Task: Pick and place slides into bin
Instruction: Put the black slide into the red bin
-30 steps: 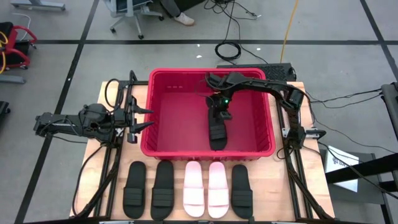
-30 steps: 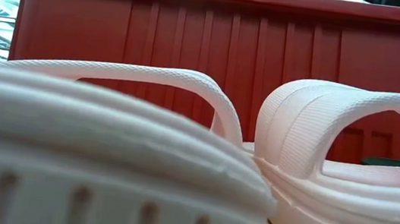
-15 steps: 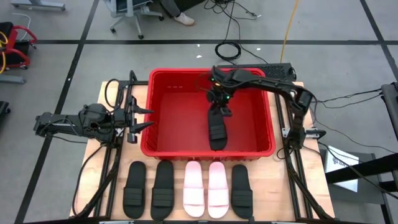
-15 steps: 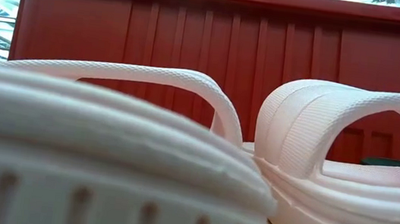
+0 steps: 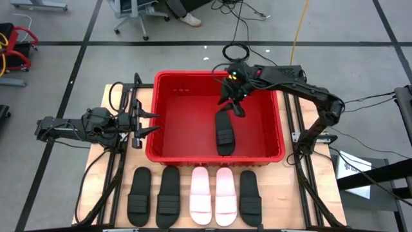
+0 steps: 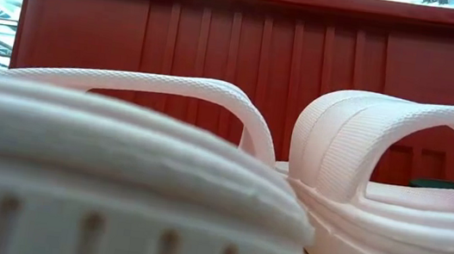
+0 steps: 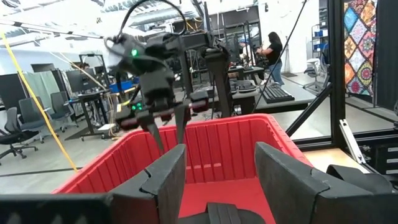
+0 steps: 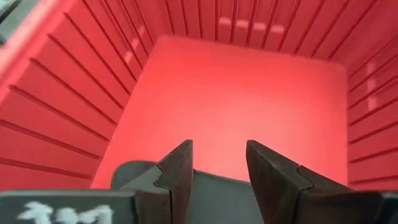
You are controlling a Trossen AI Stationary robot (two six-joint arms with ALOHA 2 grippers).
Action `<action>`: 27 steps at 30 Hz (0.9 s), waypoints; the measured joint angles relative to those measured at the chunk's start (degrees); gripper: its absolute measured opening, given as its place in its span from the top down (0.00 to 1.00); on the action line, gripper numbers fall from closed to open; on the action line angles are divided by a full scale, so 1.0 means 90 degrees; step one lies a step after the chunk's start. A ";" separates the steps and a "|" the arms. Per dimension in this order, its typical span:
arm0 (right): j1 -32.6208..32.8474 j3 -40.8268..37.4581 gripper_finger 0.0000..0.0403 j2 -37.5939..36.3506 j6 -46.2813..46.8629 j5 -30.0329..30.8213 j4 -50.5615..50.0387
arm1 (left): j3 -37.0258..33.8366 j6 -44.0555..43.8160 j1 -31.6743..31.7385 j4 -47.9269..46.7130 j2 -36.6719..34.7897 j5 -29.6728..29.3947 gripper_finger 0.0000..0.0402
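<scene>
The red bin [image 5: 164, 138] stands at the table's middle. One black slide [image 5: 224, 134] lies inside it, its near end against the near wall. My right gripper [image 5: 233, 106] hangs open and empty above the slide's far end; the right wrist view [image 8: 217, 165] shows its fingers apart over the bin floor. My left gripper [image 5: 153, 122] waits open beside the bin's left wall, and also shows in the left wrist view [image 7: 217, 174]. In front of the bin lie two black slides [image 5: 138, 198] [image 5: 169, 196], two pale slides [image 5: 200, 195] [image 5: 224, 195] and another black slide [image 5: 250, 193].
The low view looks past the two pale slides [image 6: 117, 174] [image 6: 393, 191] at the bin's near wall [image 6: 262, 53]. Cables and a coil [image 5: 237, 50] lie on the floor beyond the table. A person [image 7: 272, 53] stands far off in the room.
My right gripper has gone up and toward the table's far edge, away from the black slide, which stays lying in the bin.
</scene>
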 joint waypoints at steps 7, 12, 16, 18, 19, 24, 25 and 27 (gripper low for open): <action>0.0266 0.0000 0.65 -0.0382 0.0305 0.0000 0.0048 | 0.0000 -0.0145 -0.0002 0.0004 -0.0001 0.0000 0.51; 0.0553 0.0000 0.65 -0.0474 0.0539 0.0001 0.0051 | 0.0000 -0.0155 -0.0002 0.0007 -0.0001 0.0000 0.51; 0.0856 0.0000 0.65 -0.0500 0.0748 0.0002 0.0029 | 0.0000 -0.0168 0.0000 0.0013 -0.0001 0.0029 0.51; 0.1021 0.0000 0.65 -0.0508 0.0818 0.0000 0.0027 | 0.0000 -0.0172 -0.0002 0.0017 -0.0001 0.0056 0.51; 0.1119 0.0000 0.65 -0.0508 0.0836 0.0001 0.0021 | 0.0000 -0.0180 -0.0002 0.0015 -0.0001 0.0066 0.51; 0.1618 0.0000 0.65 -0.0589 0.1136 -0.0002 -0.0009 | 0.0000 -0.0257 -0.0002 0.0012 0.0000 0.0314 0.51; 0.1726 0.0002 0.65 -0.0597 0.1218 -0.0005 -0.0006 | 0.0000 -0.0303 -0.0002 0.0012 -0.0001 0.0367 0.51; 0.1941 0.0000 0.65 -0.0636 0.1378 0.0000 -0.0112 | 0.0000 -0.0373 -0.0002 0.0012 0.0001 0.0466 0.51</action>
